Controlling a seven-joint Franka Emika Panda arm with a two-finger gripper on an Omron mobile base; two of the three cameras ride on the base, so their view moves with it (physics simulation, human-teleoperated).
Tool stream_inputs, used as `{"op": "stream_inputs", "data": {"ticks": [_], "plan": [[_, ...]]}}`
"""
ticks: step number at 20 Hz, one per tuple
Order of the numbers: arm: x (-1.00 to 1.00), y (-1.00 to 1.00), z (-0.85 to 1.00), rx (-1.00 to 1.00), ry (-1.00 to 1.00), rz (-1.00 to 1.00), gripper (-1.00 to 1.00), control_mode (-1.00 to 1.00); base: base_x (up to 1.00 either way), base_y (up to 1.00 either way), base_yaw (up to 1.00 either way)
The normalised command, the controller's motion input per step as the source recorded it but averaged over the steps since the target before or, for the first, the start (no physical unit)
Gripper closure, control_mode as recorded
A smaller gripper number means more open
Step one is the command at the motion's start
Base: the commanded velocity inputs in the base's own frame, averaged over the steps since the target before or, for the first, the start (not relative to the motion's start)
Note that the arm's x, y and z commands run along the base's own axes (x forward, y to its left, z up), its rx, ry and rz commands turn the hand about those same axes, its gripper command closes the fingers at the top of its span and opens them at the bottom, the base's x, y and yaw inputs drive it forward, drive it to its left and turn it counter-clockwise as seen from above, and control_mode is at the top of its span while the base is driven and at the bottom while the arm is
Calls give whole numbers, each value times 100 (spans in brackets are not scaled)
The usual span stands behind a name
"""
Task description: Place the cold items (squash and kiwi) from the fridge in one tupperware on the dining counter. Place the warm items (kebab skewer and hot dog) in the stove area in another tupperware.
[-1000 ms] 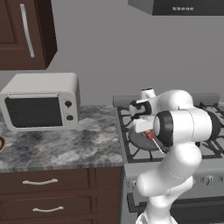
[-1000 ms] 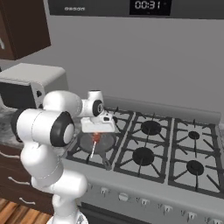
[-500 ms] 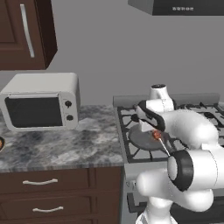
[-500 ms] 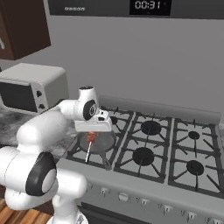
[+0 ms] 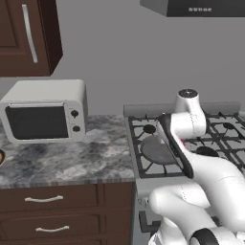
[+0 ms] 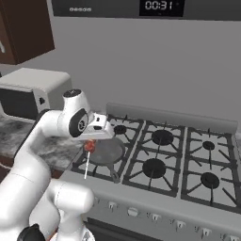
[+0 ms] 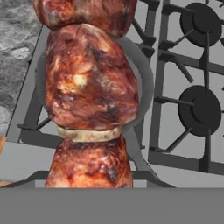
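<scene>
We see our gripper point(image 6: 90, 141) clamped on the kebab skewer point(image 6: 87, 151), hanging above the grey pan point(image 6: 107, 150) on the stove point(image 6: 188, 160). The microwave point(image 5: 45, 111) sits at nine o'clock on the desk point(image 5: 72, 162); burners at three o'clock lie open.

I read one txt: clock display point(image 6: 158, 5) on the dark panel above the stove point(image 6: 164, 155), showing 00:31.
</scene>
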Motion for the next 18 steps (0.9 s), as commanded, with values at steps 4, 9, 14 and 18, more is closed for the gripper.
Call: {"op": "stream_inputs", "data": {"ticks": [4,9,14,18], "plan": [[-20,15,70,-7,-1,7,100,-100,0,0,0],[-18,11,61,-9,0,12,100,-100,0,0,0],[-35,0,33,-3,-4,14,100,-100,0,0,0],[-28,5,10,-4,-3,6,100,100,-34,3,5]]}}
